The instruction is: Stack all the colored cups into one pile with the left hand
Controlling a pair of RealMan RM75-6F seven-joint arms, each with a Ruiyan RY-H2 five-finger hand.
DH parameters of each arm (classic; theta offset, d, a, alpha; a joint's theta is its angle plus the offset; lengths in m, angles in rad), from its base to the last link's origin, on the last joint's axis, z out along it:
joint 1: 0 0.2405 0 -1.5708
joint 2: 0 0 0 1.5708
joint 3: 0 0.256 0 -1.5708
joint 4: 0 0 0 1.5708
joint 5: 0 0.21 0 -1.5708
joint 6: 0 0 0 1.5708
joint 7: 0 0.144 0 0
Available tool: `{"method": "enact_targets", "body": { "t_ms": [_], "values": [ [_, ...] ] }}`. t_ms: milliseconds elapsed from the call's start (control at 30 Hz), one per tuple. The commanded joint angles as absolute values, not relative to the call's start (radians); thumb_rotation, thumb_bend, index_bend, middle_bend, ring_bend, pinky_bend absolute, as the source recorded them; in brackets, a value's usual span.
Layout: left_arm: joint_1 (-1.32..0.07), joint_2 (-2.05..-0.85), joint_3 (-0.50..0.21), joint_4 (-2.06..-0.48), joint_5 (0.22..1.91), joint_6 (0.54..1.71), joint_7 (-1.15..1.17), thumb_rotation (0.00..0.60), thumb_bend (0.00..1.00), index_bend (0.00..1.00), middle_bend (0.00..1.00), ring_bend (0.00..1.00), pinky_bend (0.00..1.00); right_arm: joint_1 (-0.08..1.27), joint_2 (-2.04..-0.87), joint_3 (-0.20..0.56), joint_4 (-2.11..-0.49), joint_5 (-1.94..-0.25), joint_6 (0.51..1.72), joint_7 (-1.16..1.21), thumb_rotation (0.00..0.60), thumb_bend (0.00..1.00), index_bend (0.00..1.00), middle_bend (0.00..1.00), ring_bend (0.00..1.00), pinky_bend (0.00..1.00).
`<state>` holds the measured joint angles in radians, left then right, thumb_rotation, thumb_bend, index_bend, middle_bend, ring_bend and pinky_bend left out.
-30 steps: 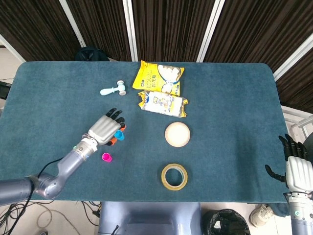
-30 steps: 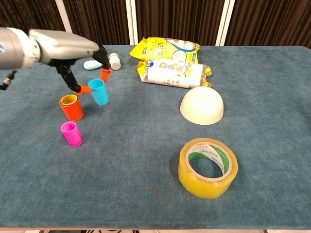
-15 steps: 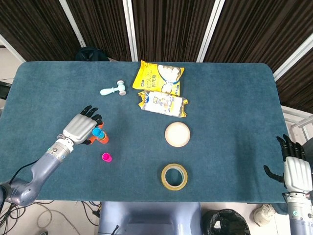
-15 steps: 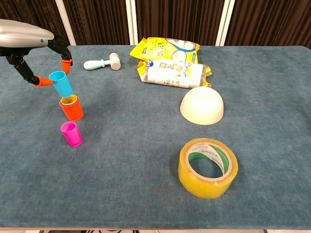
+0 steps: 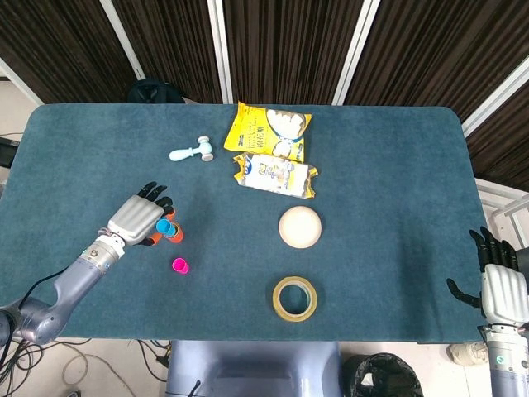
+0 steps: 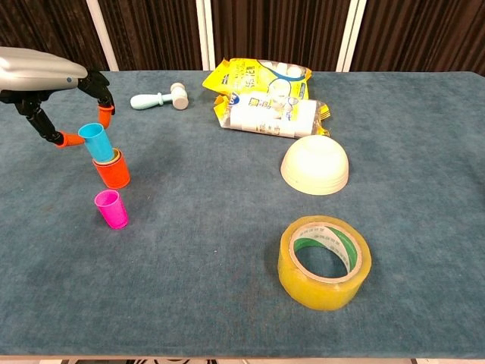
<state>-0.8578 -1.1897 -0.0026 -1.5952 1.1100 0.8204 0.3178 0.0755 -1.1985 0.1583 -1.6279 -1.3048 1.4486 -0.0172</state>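
The blue cup (image 6: 97, 142) is being lowered, slightly tilted, into the mouth of the orange cup (image 6: 113, 171), near the counter's (image 6: 227, 227) left edge. The left hand (image 6: 45, 72) is hovering just left of and above it, and the fingers (image 6: 70, 140) are staying open around the blue cup. One orange-tipped finger is lying just beside its left wall; the hand is still holding the cup, lowering it into the stack. The pink cup (image 6: 111, 208) is standing upright, mouth up, just beside the orange one toward the counter's front edge; it is likely the next target, lying clear of the fingers. The right hand (image 5: 500, 285) is idling off the counter's right front corner, fingers apart, holding nothing, well apart from the cups.
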Motion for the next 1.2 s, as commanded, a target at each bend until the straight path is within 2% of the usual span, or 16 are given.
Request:
{"method": "enact_targets", "body": {
  "t_ms": [33, 267, 433, 533, 700, 900, 1200],
  "values": [
    [-0.856, -1.197, -0.003, -1.588, 1.109, 0.819, 0.324, 0.6, 0.34, 0.44, 0.23, 0.0, 0.02, 0.075, -1.198, 0.159, -1.628, -1.305, 1.449, -0.017, 0.6, 0.31, 0.09, 0.04, 0.1, 0.04],
    [-0.862, -1.208, 0.0, -1.573, 1.101, 0.794, 0.345, 0.6, 0.32, 0.22, 0.21, 0.0, 0.02, 0.075, -1.199, 0.158, -1.63, -1.305, 1.45, -0.019, 0.6, 0.31, 0.09, 0.04, 0.1, 0.04],
    [-0.868, -1.195, 0.002, -1.584, 1.095, 0.772, 0.349, 0.6, 0.31, 0.14, 0.2, 0.0, 0.02, 0.075, -1.198, 0.159, -1.631, -1.303, 1.45, -0.018, 0.6, 0.3, 0.09, 0.04, 0.1, 0.04],
    [-0.869, -1.183, -0.005, -1.603, 1.097, 0.773, 0.345, 0.6, 0.3, 0.13, 0.2, 0.0, 0.02, 0.075, -1.197, 0.159, -1.632, -1.304, 1.45, -0.016, 0.6, 0.3, 0.09, 0.04, 0.1, 0.04],
    [-0.864, -1.164, -0.019, -1.661, 1.127, 0.789, 0.318, 0.6, 0.29, 0.17, 0.2, 0.0, 0.02, 0.073, -1.195, 0.161, -1.636, -1.305, 1.454, -0.015, 0.6, 0.3, 0.09, 0.04, 0.1, 0.04],
    [-0.856, -1.13, 0.007, -1.736, 1.158, 0.757, 0.299, 0.6, 0.28, 0.18, 0.2, 0.0, 0.02, 0.071, -1.192, 0.161, -1.642, -1.306, 1.458, -0.013, 0.6, 0.31, 0.09, 0.04, 0.1, 0.04],
    [-0.855, -1.119, 0.032, -1.762, 1.188, 0.72, 0.292, 0.6, 0.27, 0.18, 0.19, 0.0, 0.02, 0.068, -1.187, 0.164, -1.647, -1.304, 1.462, -0.007, 0.6, 0.3, 0.09, 0.04, 0.1, 0.04]
  ]
}}
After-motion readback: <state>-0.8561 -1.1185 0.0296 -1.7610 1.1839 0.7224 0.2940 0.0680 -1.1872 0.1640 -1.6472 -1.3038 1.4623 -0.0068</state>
